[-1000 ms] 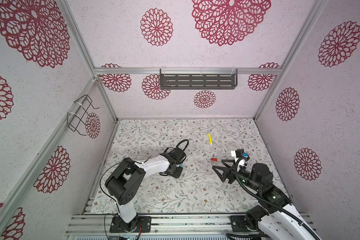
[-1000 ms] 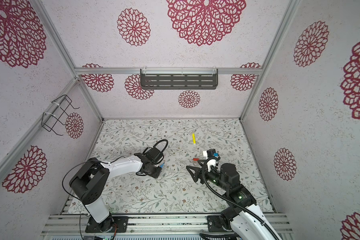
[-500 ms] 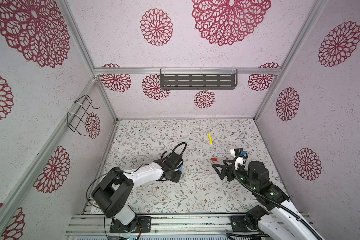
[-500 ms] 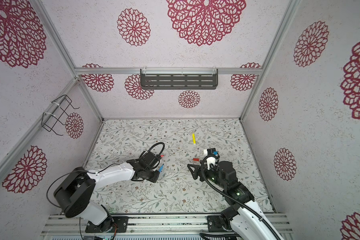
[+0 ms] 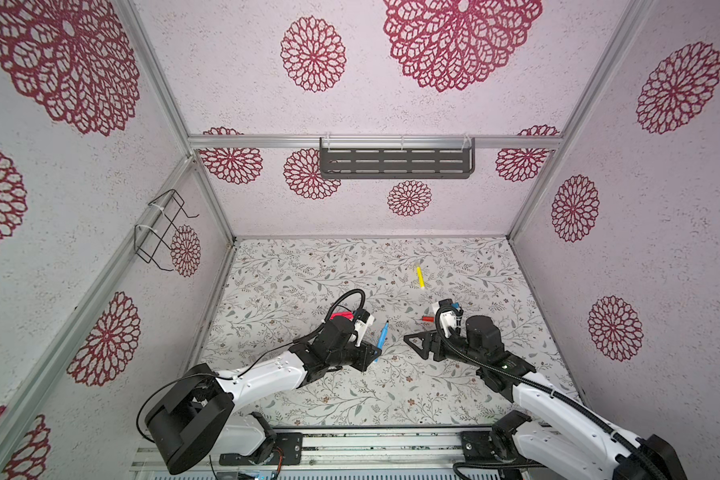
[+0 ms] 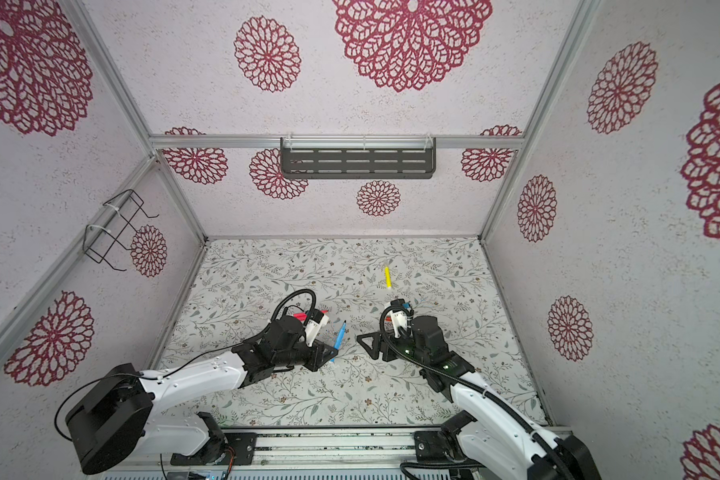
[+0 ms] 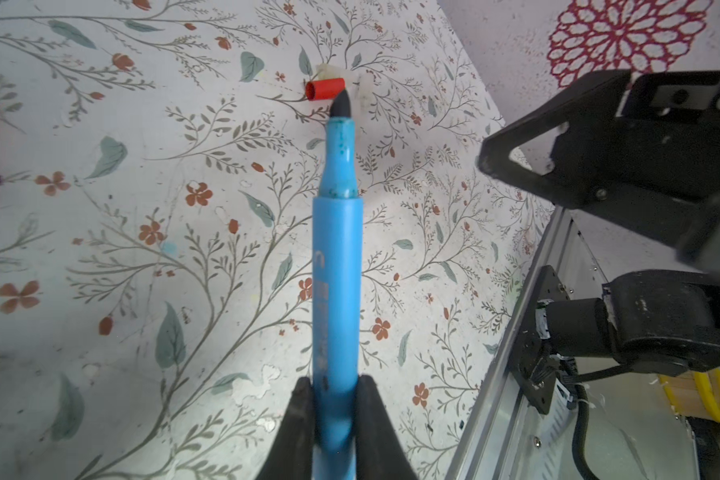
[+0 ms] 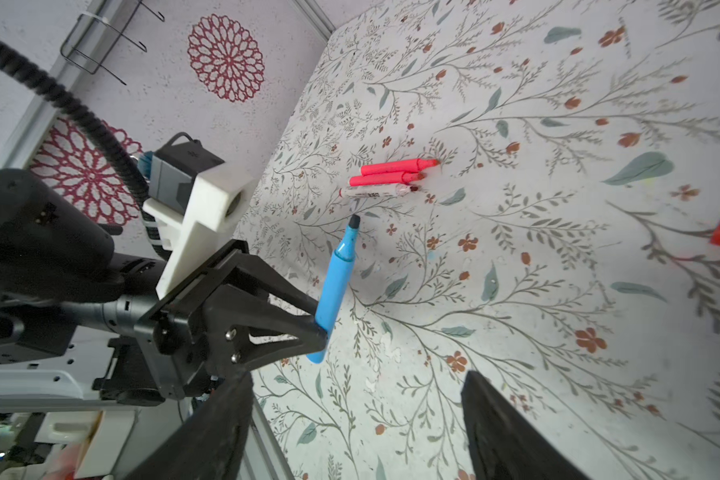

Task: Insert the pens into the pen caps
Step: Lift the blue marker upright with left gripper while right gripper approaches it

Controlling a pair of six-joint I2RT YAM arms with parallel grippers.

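Near the middle of the flowered mat, my left claw is closed tight on the back end of the blue pen. I hold it tilted, with its dark tip toward the far side. My right claw stands open just to the right of the pen, with nothing between its fingers. The red cap lies on the mat a little farther. Two pinkish-red pens and the white pen lie side by side to the left. The yellow pen lies far, to the right.
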